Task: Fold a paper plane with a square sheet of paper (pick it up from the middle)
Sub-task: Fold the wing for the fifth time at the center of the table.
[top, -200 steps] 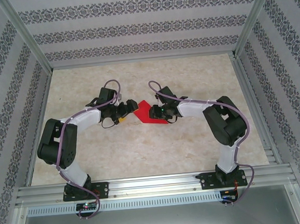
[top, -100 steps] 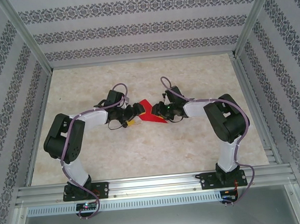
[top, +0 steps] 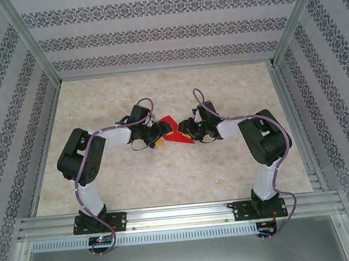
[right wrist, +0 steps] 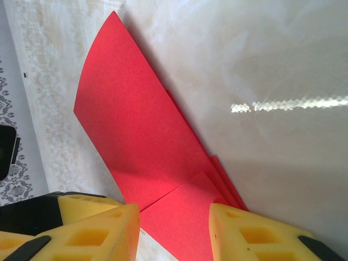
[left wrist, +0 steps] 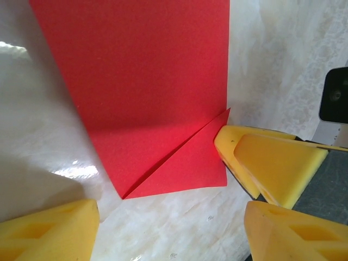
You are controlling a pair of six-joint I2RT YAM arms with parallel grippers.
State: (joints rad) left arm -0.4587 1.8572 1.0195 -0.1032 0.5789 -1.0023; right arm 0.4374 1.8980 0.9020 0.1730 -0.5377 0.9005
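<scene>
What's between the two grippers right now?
The partly folded red paper lies between the left gripper and the right gripper, seen in the top view.

Table [top: 166, 173]: pale beige top with a faint marbled pattern, glossy; bright glare streaks show in the left wrist view [left wrist: 272, 65] and the right wrist view [right wrist: 261, 65]. Metal rails run along its near, left and right edges.

On it: one red sheet of paper [top: 173, 130], partly folded, near the middle of the table, about midway between the left and right edges. Left wrist view: a corner is folded over into a flat triangle [left wrist: 147, 81]. Right wrist view: stacked layers show along one edge [right wrist: 141, 141]. The rest of the table top is bare.
</scene>
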